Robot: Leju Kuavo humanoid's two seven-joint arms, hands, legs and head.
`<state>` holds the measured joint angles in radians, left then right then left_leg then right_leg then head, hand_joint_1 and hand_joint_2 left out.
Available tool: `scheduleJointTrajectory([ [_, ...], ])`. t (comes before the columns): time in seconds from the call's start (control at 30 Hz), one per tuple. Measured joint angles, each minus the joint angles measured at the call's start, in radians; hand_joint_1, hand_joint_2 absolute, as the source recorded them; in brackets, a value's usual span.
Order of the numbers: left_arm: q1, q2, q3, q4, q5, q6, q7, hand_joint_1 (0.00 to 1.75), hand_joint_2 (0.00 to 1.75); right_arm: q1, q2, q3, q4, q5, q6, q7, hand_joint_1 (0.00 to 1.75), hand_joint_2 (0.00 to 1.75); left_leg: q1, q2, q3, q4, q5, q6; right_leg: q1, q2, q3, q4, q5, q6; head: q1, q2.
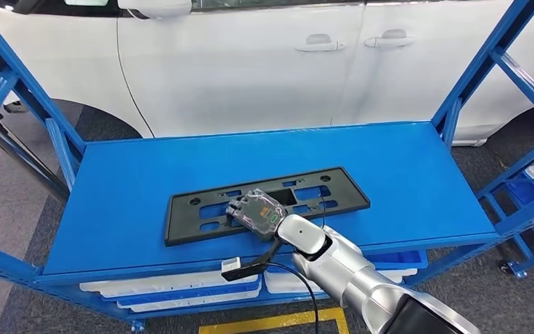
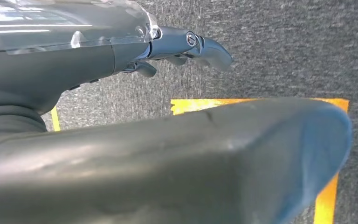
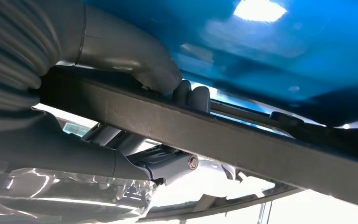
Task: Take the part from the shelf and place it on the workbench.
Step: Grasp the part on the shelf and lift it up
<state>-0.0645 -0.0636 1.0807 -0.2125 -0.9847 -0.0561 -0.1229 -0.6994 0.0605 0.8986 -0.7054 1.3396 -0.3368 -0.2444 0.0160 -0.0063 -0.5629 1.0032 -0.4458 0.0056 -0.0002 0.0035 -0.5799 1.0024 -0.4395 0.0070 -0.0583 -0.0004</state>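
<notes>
While pinched at its near edge between thumb and fingers of the right hand [image 1: 257, 214], is held just above the blue metal shelf [image 1: 417, 174]: long black plastic frame with holes [image 1: 181, 219]. Looks light, thin, a bit bendy. Best held near the middle. Left hand [image 2: 186, 46] hanging loose, holding nothing.

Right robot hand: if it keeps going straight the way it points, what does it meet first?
The black part, which the right robot hand already grips. Past that lies bare blue shelf, then probably the white car; depth is unclear.
</notes>
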Motion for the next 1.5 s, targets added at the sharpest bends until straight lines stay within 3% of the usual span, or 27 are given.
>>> scheduleJointTrajectory([
  [0.03, 0.000, 0.000, 0.000, 0.000, 0.000, 0.000, -0.001, 0.00, 0.00, 0.000, 0.000, 0.000, -0.001, 0.000, -0.001, 0.000, 1.75, 1.75, 0.000, 0.000, 0.000, -0.002, 0.001, -0.006, 0.002, 0.000, -0.001, -0.002, 0.001, -0.003, 0.000, 0.000],
  [0.13, 0.000, 0.000, 0.000, 0.000, -0.007, -0.003, -0.015, 0.00, 0.00, 0.000, -0.001, -0.004, -0.004, -0.006, -0.006, 0.006, 1.75, 1.75, 0.002, 0.001, -0.009, 0.023, -0.021, -0.020, -0.004, -0.002, 0.008, -0.019, 0.009, -0.021, 0.000, 0.000],
  [0.2, 0.001, 0.000, -0.001, 0.000, -0.011, -0.006, -0.028, 0.00, 0.00, 0.001, -0.003, -0.010, -0.004, -0.012, -0.007, 0.011, 1.75, 1.75, 0.004, 0.001, -0.056, 0.129, -0.080, -0.026, -0.005, -0.005, 0.011, -0.026, 0.012, -0.029, 0.000, 0.000],
  [0.27, 0.002, 0.001, -0.001, 0.000, -0.012, -0.009, -0.043, 0.00, 0.87, 0.004, -0.005, -0.013, -0.004, -0.015, -0.010, 0.012, 1.75, 1.75, 0.005, 0.001, -0.118, 0.262, -0.133, -0.032, -0.003, -0.005, 0.010, -0.025, 0.012, -0.031, 0.000, 0.000],
  [0.3, 0.003, 0.001, -0.001, 0.000, -0.012, -0.012, -0.055, 0.00, 1.31, 0.006, -0.007, -0.015, -0.004, -0.017, -0.013, 0.012, 1.75, 1.75, 0.005, 0.002, -0.132, 0.289, -0.133, -0.034, -0.003, -0.004, 0.010, -0.024, 0.011, -0.030, 0.000, 0.000],
  [0.33, 0.004, 0.002, -0.001, 0.000, -0.012, -0.015, -0.072, 0.00, 1.75, 0.007, -0.008, -0.018, -0.005, -0.020, -0.018, 0.012, 1.75, 1.75, 0.006, 0.002, -0.125, 0.272, -0.112, -0.035, -0.004, -0.004, 0.011, -0.022, 0.009, -0.029, 0.000, 0.000],
  [0.4, 0.003, 0.003, -0.001, 0.000, -0.012, -0.018, -0.103, 0.00, 1.75, 0.009, -0.012, -0.030, -0.007, -0.030, -0.031, 0.012, 1.75, 1.75, 0.010, 0.003, -0.067, 0.145, -0.042, -0.037, -0.005, -0.002, 0.012, -0.012, 0.003, -0.022, 0.000, 0.000],
  [0.47, 0.001, 0.004, 0.000, 0.000, -0.009, -0.015, -0.124, 0.00, 1.75, 0.011, -0.020, -0.051, -0.021, -0.049, -0.055, 0.009, 1.75, 1.75, 0.010, 0.001, -0.021, 0.040, -0.006, -0.030, -0.001, -0.001, 0.005, 0.003, -0.004, -0.011, 0.000, 0.000],
  [0.57, 0.002, 0.004, 0.001, 0.000, 0.000, -0.007, -0.143, 0.00, 1.75, 0.036, -0.047, -0.111, -0.105, -0.142, -0.119, -0.038, 1.75, 1.75, 0.008, -0.001, -0.017, 0.023, -0.005, -0.009, 0.002, 0.000, -0.003, 0.008, -0.005, 0.003, 0.000, 0.000],
  [0.63, 0.003, 0.003, 0.003, 0.000, 0.012, -0.012, -0.162, 0.00, 1.75, 0.071, -0.074, -0.175, -0.221, -0.284, -0.163, -0.121, 1.75, 1.75, 0.009, -0.001, -0.017, 0.020, -0.002, 0.004, -0.001, 0.000, -0.011, 0.030, -0.024, 0.013, 0.001, 0.000],
  [0.67, 0.002, 0.003, 0.006, 0.000, 0.023, -0.020, -0.174, 0.00, 1.75, 0.091, -0.089, -0.213, -0.294, -0.379, -0.175, -0.178, 1.75, 1.75, 0.011, -0.001, -0.017, 0.018, 0.000, 0.010, -0.003, 0.000, -0.028, 0.068, -0.049, 0.018, 0.001, 0.000],
  [0.73, 0.001, 0.003, 0.020, 0.000, 0.050, -0.046, -0.196, 0.00, 1.75, 0.138, -0.119, -0.291, -0.453, -0.571, -0.159, -0.283, 1.75, 1.75, 0.009, -0.001, -0.018, 0.018, -0.001, 0.017, -0.005, 0.000, -0.090, 0.202, -0.117, 0.026, 0.001, 0.000],
  [0.77, 0.001, 0.003, 0.028, 0.000, 0.064, -0.060, -0.203, 0.00, 1.75, 0.165, -0.131, -0.324, -0.526, -0.659, -0.134, -0.325, 1.75, 1.75, 0.008, -0.001, -0.018, 0.018, -0.001, 0.018, -0.006, 0.000, -0.122, 0.268, -0.142, 0.028, 0.001, 0.000],
  [0.8, 0.000, 0.003, 0.037, 0.000, 0.076, -0.074, -0.207, 0.00, 1.75, 0.192, -0.143, -0.356, -0.599, -0.748, -0.094, -0.362, 1.75, 1.75, 0.006, -0.001, -0.018, 0.018, -0.002, 0.019, -0.006, 0.000, -0.142, 0.306, -0.149, 0.028, 0.001, 0.000],
  [0.83, 0.000, 0.003, 0.046, 0.000, 0.087, -0.086, -0.208, 0.00, 1.75, 0.215, -0.153, -0.382, -0.669, -0.839, -0.046, -0.395, 1.75, 1.75, 0.005, -0.002, -0.018, 0.018, -0.002, 0.020, -0.006, 0.000, -0.142, 0.302, -0.135, 0.026, 0.001, 0.000],
  [0.87, 0.000, 0.003, 0.054, 0.000, 0.095, -0.098, -0.208, 0.00, 1.75, 0.234, -0.164, -0.403, -0.739, -0.932, 0.006, -0.419, 1.75, 1.75, 0.003, -0.003, -0.017, 0.019, -0.003, 0.019, -0.005, 0.000, -0.122, 0.257, -0.104, 0.021, 0.001, 0.000],
  [0.93, -0.002, 0.000, 0.069, 0.000, 0.105, -0.117, -0.208, 0.00, 1.75, 0.251, -0.184, -0.431, -0.885, -1.103, 0.111, -0.445, 1.75, 1.75, -0.002, -0.002, -0.016, 0.019, -0.004, 0.018, 0.001, -0.001, -0.052, 0.108, -0.035, 0.004, 0.001, 0.000],
  [0.97, -0.004, -0.002, 0.075, 0.000, 0.107, -0.123, -0.207, 0.00, 1.75, 0.254, -0.191, -0.439, -0.947, -1.160, 0.152, -0.448, 1.75, 1.75, -0.004, -0.002, -0.017, 0.019, -0.005, 0.015, 0.005, -0.002, -0.027, 0.052, -0.014, -0.002, 0.001, 0.000],
  [1.03, -0.009, -0.004, 0.084, 0.000, 0.110, -0.130, -0.206, 0.00, 1.75, 0.259, -0.201, -0.449, -1.048, -1.218, 0.199, -0.452, 1.75, 1.75, -0.006, -0.001, -0.018, 0.018, -0.006, 0.007, 0.012, -0.003, -0.011, 0.011, -0.007, -0.009, 0.001, 0.000],
  [1.13, -0.012, -0.005, 0.096, 0.000, 0.112, -0.132, -0.203, 0.00, 1.75, 0.277, -0.202, -0.468, -1.157, -1.279, 0.312, -0.451, 1.75, 1.75, -0.007, 0.000, -0.018, 0.026, -0.019, -0.008, 0.005, -0.007, -0.004, -0.004, 0.000, -0.019, 0.001, 0.000],
  [1.2, -0.011, -0.006, 0.102, 0.000, 0.115, -0.131, -0.203, 0.00, 1.75, 0.292, -0.181, -0.494, -1.223, -1.360, 0.490, -0.451, 1.75, 1.75, -0.006, 0.001, -0.050, 0.104, -0.069, -0.015, -0.001, -0.010, 0.003, -0.014, 0.004, -0.028, 0.000, 0.000],
  [1.27, -0.011, -0.008, 0.107, 0.000, 0.117, -0.129, -0.204, 0.00, 1.75, 0.314, -0.143, -0.522, -1.266, -1.424, 0.652, -0.453, 1.75, 1.75, -0.004, 0.001, -0.110, 0.238, -0.130, -0.022, 0.002, -0.010, 0.005, -0.014, 0.003, -0.034, 0.000, 0.000],
  [1.3, -0.011, -0.008, 0.110, 0.000, 0.117, -0.127, -0.205, 0.00, 1.75, 0.327, -0.125, -0.532, -1.277, -1.443, 0.709, -0.453, 1.75, 1.75, -0.003, 0.001, -0.133, 0.283, -0.141, -0.025, 0.003, -0.010, 0.005, -0.012, 0.001, -0.035, 0.000, 0.000],
  [1.33, -0.011, -0.008, 0.112, 0.000, 0.118, -0.126, -0.205, 0.00, 1.75, 0.340, -0.108, -0.541, -1.284, -1.456, 0.749, -0.453, 1.75, 1.75, -0.003, 0.001, -0.138, 0.292, -0.132, -0.026, 0.004, -0.009, 0.005, -0.010, -0.001, -0.036, 0.000, 0.000],
  [1.37, -0.010, -0.009, 0.114, 0.000, 0.117, -0.125, -0.205, 0.00, 1.75, 0.350, -0.094, -0.549, -1.289, -1.466, 0.779, -0.452, 1.75, 1.75, -0.003, 0.001, -0.123, 0.257, -0.104, -0.026, 0.004, -0.009, 0.005, -0.007, -0.003, -0.035, 0.000, 0.000],
  [1.43, -0.011, -0.009, 0.118, 0.000, 0.114, -0.120, -0.199, 0.00, 1.75, 0.363, -0.070, -0.560, -1.293, -1.482, 0.824, -0.451, 1.75, 1.75, -0.004, 0.002, -0.060, 0.120, -0.038, -0.021, 0.005, -0.008, 0.006, 0.001, -0.008, -0.031, 0.000, 0.000],
  [1.5, -0.012, -0.009, 0.120, 0.000, 0.108, -0.113, -0.190, 0.00, 1.75, 0.371, -0.050, -0.564, -1.295, -1.490, 0.860, -0.451, 1.75, 1.75, -0.007, 0.001, -0.018, 0.031, -0.009, -0.011, 0.008, -0.006, 0.002, 0.009, -0.012, -0.025, 0.000, 0.000],
])
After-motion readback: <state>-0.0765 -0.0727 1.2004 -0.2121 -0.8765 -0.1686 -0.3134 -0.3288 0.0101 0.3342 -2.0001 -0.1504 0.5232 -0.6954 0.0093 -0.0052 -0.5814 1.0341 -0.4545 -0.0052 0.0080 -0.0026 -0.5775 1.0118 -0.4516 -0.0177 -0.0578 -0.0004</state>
